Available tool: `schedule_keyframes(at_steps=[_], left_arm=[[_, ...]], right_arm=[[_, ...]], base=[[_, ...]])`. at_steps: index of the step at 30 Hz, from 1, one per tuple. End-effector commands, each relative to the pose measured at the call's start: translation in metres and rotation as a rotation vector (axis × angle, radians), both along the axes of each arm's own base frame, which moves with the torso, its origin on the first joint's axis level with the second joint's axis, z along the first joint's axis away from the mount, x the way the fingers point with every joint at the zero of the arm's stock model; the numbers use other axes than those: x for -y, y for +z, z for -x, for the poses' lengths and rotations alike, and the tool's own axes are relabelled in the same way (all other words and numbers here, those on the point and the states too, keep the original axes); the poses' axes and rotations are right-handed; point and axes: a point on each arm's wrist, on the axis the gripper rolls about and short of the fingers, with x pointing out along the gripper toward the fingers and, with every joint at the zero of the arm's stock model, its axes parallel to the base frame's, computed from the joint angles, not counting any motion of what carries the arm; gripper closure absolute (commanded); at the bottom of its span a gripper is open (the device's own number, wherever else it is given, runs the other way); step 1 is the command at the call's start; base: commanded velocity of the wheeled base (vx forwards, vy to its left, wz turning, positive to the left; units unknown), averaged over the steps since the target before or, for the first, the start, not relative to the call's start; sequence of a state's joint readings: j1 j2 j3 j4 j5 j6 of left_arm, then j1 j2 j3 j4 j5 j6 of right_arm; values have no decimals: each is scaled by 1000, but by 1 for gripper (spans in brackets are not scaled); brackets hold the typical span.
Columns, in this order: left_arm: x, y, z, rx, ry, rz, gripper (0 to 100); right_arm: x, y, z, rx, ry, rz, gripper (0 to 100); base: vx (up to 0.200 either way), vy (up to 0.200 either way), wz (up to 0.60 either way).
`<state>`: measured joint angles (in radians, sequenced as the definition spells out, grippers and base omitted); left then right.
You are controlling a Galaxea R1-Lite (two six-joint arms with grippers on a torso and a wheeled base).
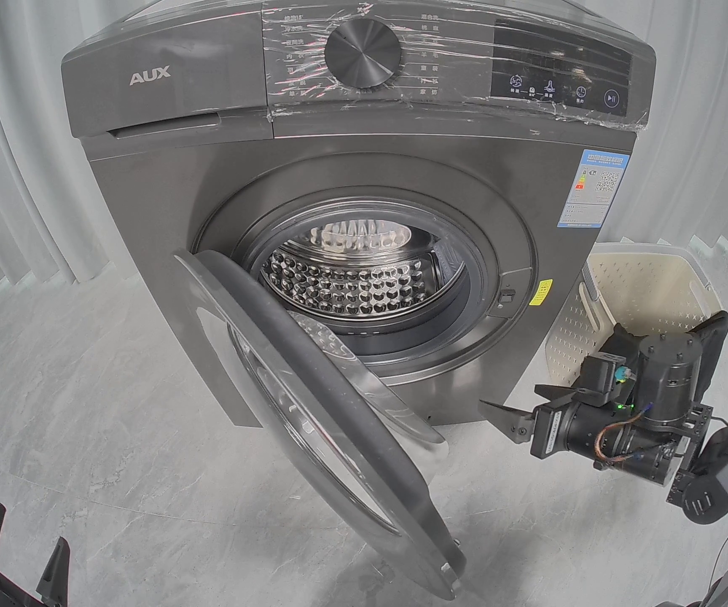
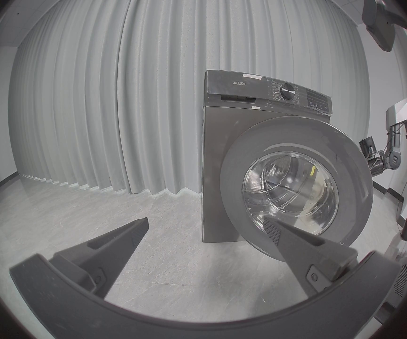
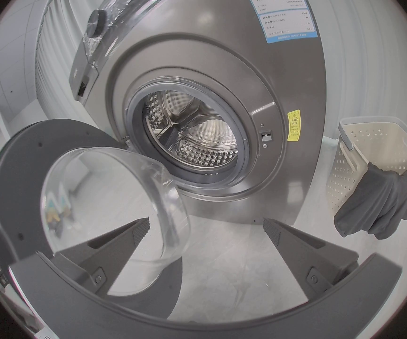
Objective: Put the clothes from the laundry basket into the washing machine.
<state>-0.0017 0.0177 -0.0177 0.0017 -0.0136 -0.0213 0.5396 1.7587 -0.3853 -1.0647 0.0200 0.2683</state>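
Over the near rim of the laundry basket hangs a dark grey garment — half inside, half spilling down the outer wall. The basket stands on the floor just beside the washing machine, on its right. The machine's door is swung wide and the drum looks bare, so I judge that loading has not begun and the step in hand is the first pick. The right hand hovers low before the machine, near the basket, its fingers spread and holding nothing, pointing at the drum rather than the cloth. Next it likely must turn toward the basket and pinch a fold at the rim. The left hand sits low and well apart — also spread and empty.
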Motion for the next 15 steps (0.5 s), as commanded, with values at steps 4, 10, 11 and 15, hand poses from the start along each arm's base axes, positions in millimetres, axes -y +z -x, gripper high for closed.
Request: schedule_keyframes(at_steps=[4,10,11,15], left_arm=[[0,-5,0,2,0,0,0],[0,-5,0,2,0,-1,0],[0,-5,0,2,0,-1,0],[0,-5,0,2,2,-1,0]], right_arm=[[-22,-35,-45,-28,-40,33,0],[-31,-54,-57,-51,-52,61,0],[-32,-55,-57,-53,-47,63,0],[-37,-59,-50,-69,-23,75,0]], base=[[0,0,0],[0,0,0],[0,0,0],[0,0,0]])
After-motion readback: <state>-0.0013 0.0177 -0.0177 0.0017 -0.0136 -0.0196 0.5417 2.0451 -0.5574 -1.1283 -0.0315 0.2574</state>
